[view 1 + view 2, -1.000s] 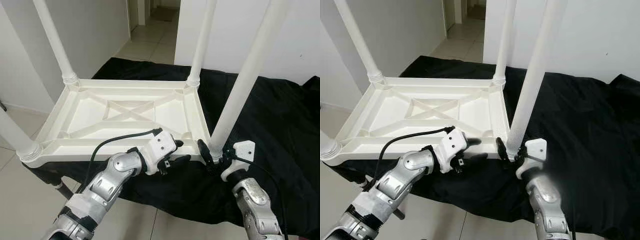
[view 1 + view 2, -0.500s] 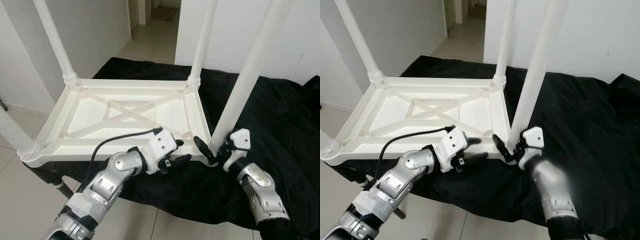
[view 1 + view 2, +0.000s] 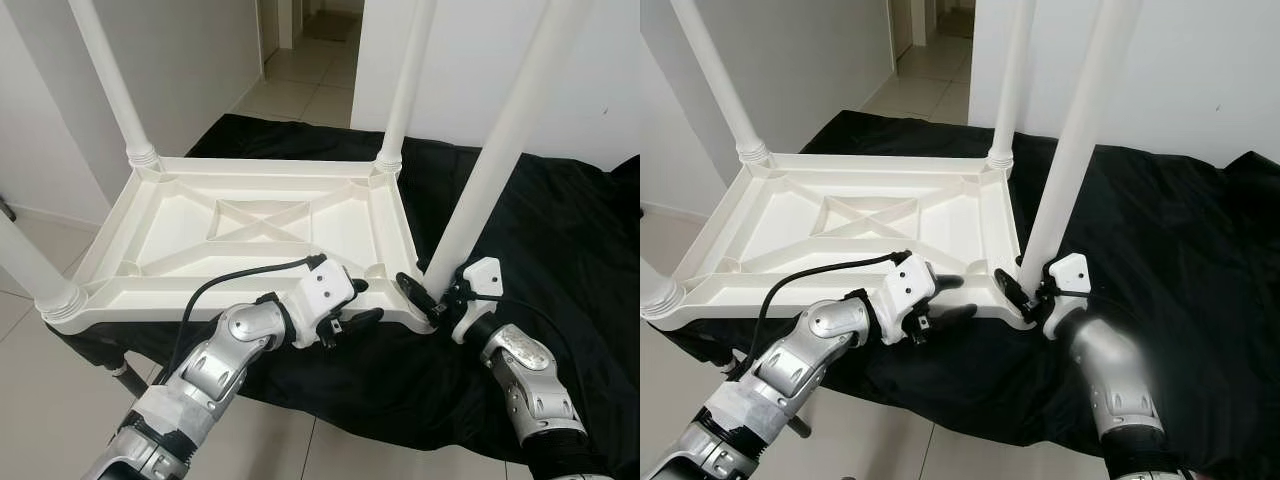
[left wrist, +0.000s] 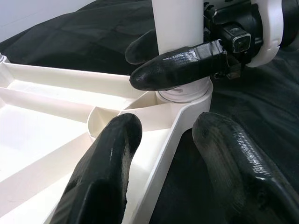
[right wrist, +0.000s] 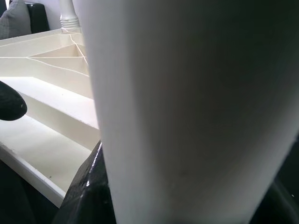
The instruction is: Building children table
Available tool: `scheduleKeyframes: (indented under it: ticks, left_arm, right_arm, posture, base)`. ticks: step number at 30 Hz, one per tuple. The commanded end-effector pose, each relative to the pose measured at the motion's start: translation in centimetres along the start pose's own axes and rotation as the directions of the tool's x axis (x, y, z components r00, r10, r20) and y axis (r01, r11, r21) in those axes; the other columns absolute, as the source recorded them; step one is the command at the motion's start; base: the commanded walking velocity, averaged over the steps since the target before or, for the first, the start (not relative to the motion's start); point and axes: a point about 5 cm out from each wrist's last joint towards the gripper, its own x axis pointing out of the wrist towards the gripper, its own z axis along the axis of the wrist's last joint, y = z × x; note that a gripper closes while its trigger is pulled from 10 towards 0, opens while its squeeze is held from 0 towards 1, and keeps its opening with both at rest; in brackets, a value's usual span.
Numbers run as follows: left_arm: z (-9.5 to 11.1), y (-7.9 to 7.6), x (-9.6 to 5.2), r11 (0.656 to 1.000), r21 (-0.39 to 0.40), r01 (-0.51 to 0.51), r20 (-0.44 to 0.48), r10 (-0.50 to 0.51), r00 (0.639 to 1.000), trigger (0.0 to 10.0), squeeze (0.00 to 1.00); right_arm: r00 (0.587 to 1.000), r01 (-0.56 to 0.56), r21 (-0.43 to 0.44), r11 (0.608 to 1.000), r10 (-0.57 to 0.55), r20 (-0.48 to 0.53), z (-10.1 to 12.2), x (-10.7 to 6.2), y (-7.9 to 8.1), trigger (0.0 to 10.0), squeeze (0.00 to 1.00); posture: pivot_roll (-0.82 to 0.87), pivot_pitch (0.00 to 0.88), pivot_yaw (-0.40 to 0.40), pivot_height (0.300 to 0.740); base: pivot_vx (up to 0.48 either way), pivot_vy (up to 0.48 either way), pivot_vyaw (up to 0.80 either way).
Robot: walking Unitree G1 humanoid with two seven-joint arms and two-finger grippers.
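A white plastic children's table (image 3: 200,290) lies upside down on a black cloth, its legs pointing up. My right gripper (image 3: 432,300) is shut around the base of the near right leg (image 3: 490,170), just above its corner socket. One black finger (image 3: 412,288) shows on the leg's left side, and the leg (image 5: 187,93) sits tight between the fingers in the right wrist view. My left gripper (image 3: 362,302) is open astride the table's near rim a little left of that corner, one finger inside the rim (image 4: 159,149) and one outside. The right gripper's finger (image 4: 177,70) crosses the leg in the left wrist view.
Three more legs stand up: near left (image 3: 30,270), far left (image 3: 110,80), far right (image 3: 405,80). The black cloth (image 3: 560,240) covers a low support and spreads to the right. Tiled floor lies in front and left; a corridor (image 3: 300,50) opens behind, between white walls.
My right gripper has moved in against the near right leg, and its finger has turned from upright to slanted. The left gripper and the table have stayed put.
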Motion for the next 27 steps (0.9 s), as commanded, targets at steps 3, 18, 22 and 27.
scheduleKeyframes:
  ticks: [3, 18, 22, 27]
  left_arm:
    - [-0.1, -0.5, 0.0, 0.998, 0.005, 0.058, -0.007, -0.058, 0.998, 10.0, 0.0]
    - [-0.2, -0.6, -0.1, 0.998, 0.0, 0.062, -0.013, -0.062, 0.998, 10.0, 0.0]
    - [-0.2, -0.7, -0.1, 0.998, -0.001, 0.063, -0.013, -0.063, 0.998, 10.0, 0.0]
    - [-0.1, -0.7, -0.1, 0.998, -0.001, 0.062, -0.01, -0.062, 0.998, 10.0, 0.0]
  right_arm:
    - [0.994, 0.097, 0.035, 0.995, -0.096, -0.043, -0.6, 0.0, 0.0, 10.0, 0.0]
    - [0.867, 0.498, 0.122, 0.859, -0.494, -0.066, 0.1, 0.8, 2.1, 10.0, 0.0]
    - [0.806, 0.592, 0.14, 0.794, -0.584, -0.095, -0.3, 0.7, 2.9, 10.0, 0.0]
    - [0.678, 0.734, 0.185, 0.654, -0.723, -0.136, -0.4, 1.3, 4.8, 10.0, 0.0]
  posture:
    - [-0.02, 0.023, -0.012, 0.74]
    - [-0.02, 0.036, -0.011, 0.74]
    - [-0.02, 0.036, -0.011, 0.74]
    - [-0.01, 0.036, -0.009, 0.74]
  base:
    - [0.0, 0.0, 0.0]
    - [0.0, 0.0, 0.0]
    - [0.0, 0.0, 0.0]
    - [0.0, 0.0, 0.0]
